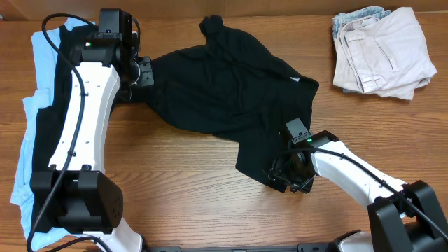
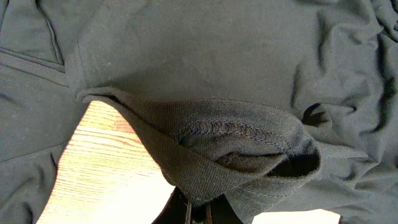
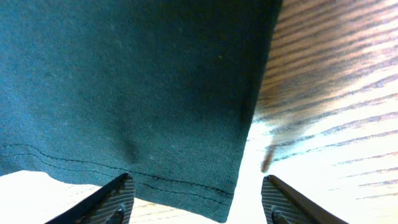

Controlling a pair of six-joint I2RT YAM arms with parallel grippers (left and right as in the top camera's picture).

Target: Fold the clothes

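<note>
Black T-shirt [image 1: 231, 84] lies spread on the bench [image 1: 175, 189] | your left jaws clench its edge, likely as an anchor | your right jaws gape astride the hem corner [image 3: 217, 193], poised to pinch

Shirt [image 1: 231, 91] spread mid-table [image 1: 189, 182] — garment stack [image 1: 42, 77] to its left, folded pile [image 1: 385, 52] at far right corner.

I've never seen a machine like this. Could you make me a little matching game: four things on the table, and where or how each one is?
Things:
1. black shirt
2. blue garment
3. beige pile
4. right end effector

Places or states:
A. far right corner
B. open, at a hem
C. far left
D. spread in the middle

Pairs: 1-D, 2-C, 3-A, 4-B
</note>
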